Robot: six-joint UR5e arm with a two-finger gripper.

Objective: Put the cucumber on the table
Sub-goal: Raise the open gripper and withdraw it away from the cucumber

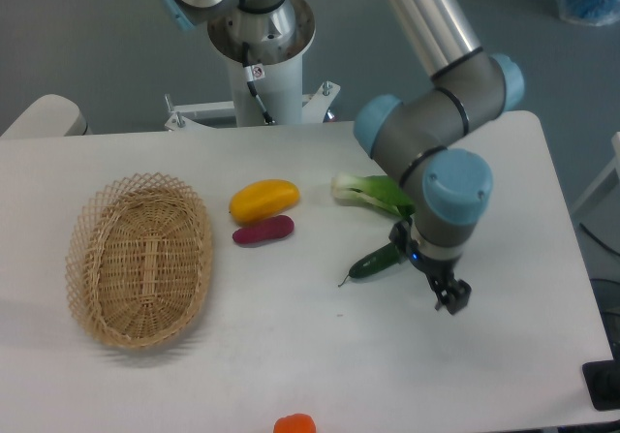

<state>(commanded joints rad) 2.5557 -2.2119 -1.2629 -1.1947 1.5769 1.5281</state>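
One cucumber point(376, 262) lies flat on white table point(291, 336), just below leafy veg point(373, 192), partly behind arm wrist. Gripper point(452, 298) beside it; fingers' state: cannot tell.

One fixed camera looks down from high in front across the whole table point(291, 355) toward the arm's base point(262, 55).

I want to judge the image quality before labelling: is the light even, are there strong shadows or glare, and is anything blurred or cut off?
Fixed camera view: light is soft and even on the table; the basket and cucumber cast only faint shadows; a bright glare streak runs along the arm's metal tube; the gripper looks slightly soft, its jaws unclear; an orange object is cut off at the bottom edge.
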